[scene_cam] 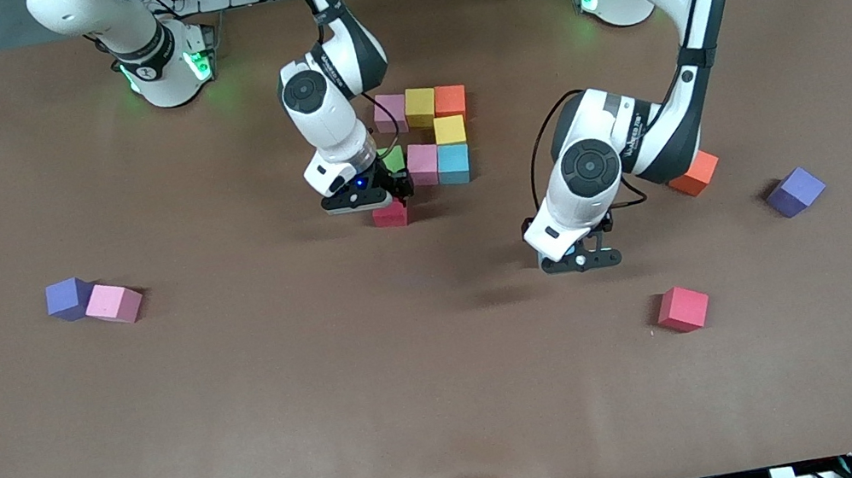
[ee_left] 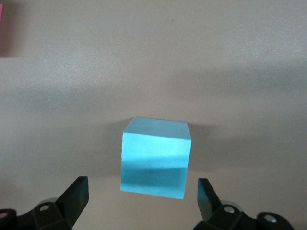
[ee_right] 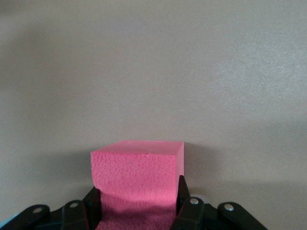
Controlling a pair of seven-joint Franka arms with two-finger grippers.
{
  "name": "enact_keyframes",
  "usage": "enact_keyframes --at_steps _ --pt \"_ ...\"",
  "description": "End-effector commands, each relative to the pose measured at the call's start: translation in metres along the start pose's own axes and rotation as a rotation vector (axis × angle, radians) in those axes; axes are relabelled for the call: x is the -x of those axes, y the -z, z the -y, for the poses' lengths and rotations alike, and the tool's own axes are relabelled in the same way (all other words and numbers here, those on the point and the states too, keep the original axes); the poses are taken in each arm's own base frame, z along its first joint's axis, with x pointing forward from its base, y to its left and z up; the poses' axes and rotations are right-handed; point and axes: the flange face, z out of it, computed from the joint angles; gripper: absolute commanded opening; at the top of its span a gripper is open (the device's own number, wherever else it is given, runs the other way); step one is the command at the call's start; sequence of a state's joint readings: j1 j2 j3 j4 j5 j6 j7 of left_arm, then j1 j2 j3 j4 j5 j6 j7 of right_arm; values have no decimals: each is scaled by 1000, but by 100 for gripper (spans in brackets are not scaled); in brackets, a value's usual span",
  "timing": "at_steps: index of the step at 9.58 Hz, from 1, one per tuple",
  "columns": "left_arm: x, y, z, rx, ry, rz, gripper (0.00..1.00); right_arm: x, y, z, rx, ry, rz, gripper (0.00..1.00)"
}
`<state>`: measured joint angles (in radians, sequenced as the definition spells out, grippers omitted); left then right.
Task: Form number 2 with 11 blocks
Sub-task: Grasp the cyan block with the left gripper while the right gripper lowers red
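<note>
Front view: right gripper [scene_cam: 391,203] clamps red block [scene_cam: 391,214], just nearer the camera than the cluster's green block [scene_cam: 394,159]. Left gripper [ee_left: 143,191] hangs spread wide over light blue block [ee_left: 155,157].

**Blocks spread over the brown desk**

We see a brown desk [scene_cam: 263,405] carrying foam cubes. Near its middle, toward the robots' bases, sits a tight cluster: a pink cube [scene_cam: 390,112], yellow cube [scene_cam: 420,107] and orange cube [scene_cam: 450,101] in a row, then a second yellow cube [scene_cam: 449,130], then a green cube [scene_cam: 393,160], another pink cube [scene_cam: 423,163] and a light blue cube [scene_cam: 453,163]. Toward the right arm's end, a purple cube [scene_cam: 67,298] touches a pink one [scene_cam: 114,303]. Toward the left arm's end lie an orange-red cube [scene_cam: 696,173], a second purple cube [scene_cam: 795,192] and a red cube [scene_cam: 683,308]. Another light blue cube [ee_left: 156,158] rests on bare desk.
</note>
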<state>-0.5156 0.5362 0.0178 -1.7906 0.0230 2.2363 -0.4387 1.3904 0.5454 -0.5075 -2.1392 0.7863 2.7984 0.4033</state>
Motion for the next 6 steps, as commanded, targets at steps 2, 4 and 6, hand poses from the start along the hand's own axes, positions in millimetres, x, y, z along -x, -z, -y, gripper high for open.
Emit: enact_keyframes --at_steps 2,4,6 --pt "-1 -9 -5 -6 14 -15 100 13 -4 -1 3 -14 -2 13" --pt "0 -12 -8 -7 11 -12 100 19 -4 1 -5 -27 4 13" --pt "1 -16 -11 -9 14 -10 100 21 -5 1 -3 -28 6 12"
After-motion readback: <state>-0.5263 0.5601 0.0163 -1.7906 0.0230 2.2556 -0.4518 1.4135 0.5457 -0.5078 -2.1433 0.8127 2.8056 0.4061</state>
